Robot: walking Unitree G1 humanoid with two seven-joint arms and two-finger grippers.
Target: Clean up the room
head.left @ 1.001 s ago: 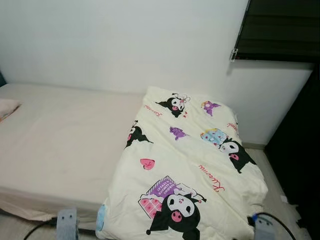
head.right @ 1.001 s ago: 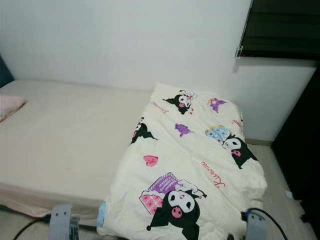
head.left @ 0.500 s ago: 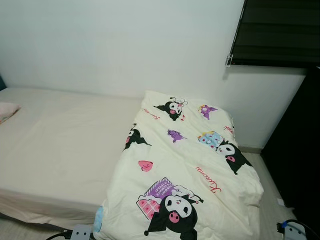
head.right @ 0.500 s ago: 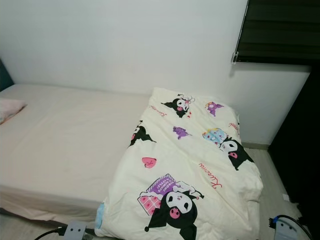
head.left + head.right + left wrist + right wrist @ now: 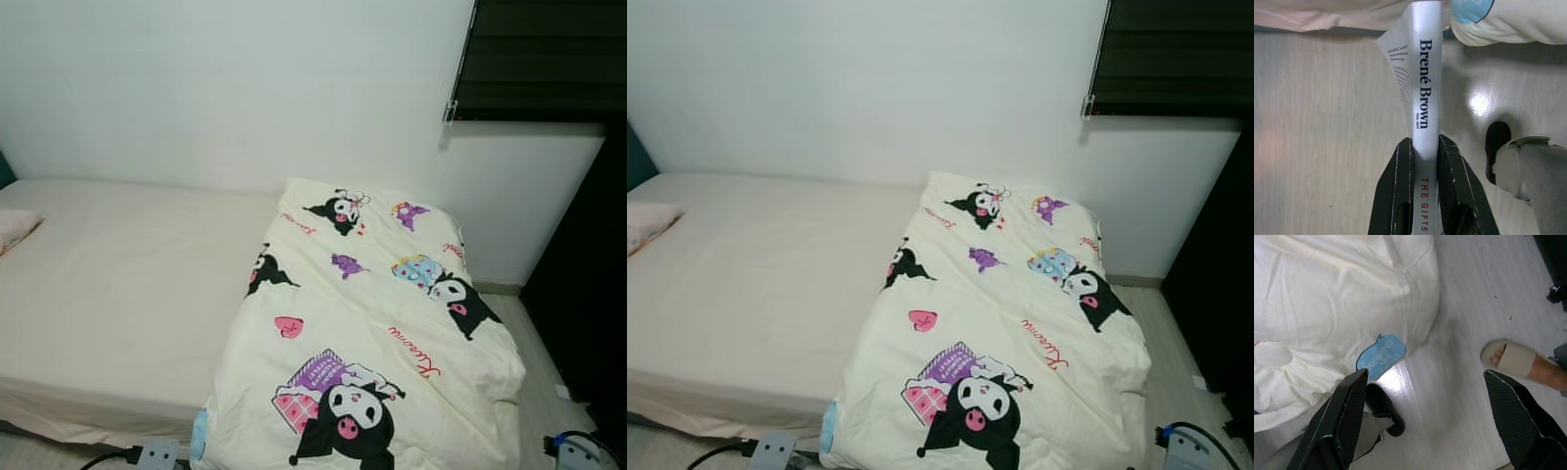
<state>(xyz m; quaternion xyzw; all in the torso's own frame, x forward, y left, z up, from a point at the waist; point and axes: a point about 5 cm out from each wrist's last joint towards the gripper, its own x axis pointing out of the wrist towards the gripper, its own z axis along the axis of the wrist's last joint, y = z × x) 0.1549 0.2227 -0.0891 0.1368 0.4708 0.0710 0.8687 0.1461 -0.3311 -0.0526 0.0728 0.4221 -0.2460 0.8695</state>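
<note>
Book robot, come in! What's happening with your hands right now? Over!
Left gripper shut on white book, held over the floor. Right gripper open, empty. Person's slippered foot nearby, beside the quilt.

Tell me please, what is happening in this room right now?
The robot stands at the side of a bed whose cartoon-print duvet covers only the right part. Its left gripper is shut on a white book, spine facing the camera, held low over the wooden floor. The right gripper hangs open above the floor, where a person's foot in a slipper is close by.
</note>
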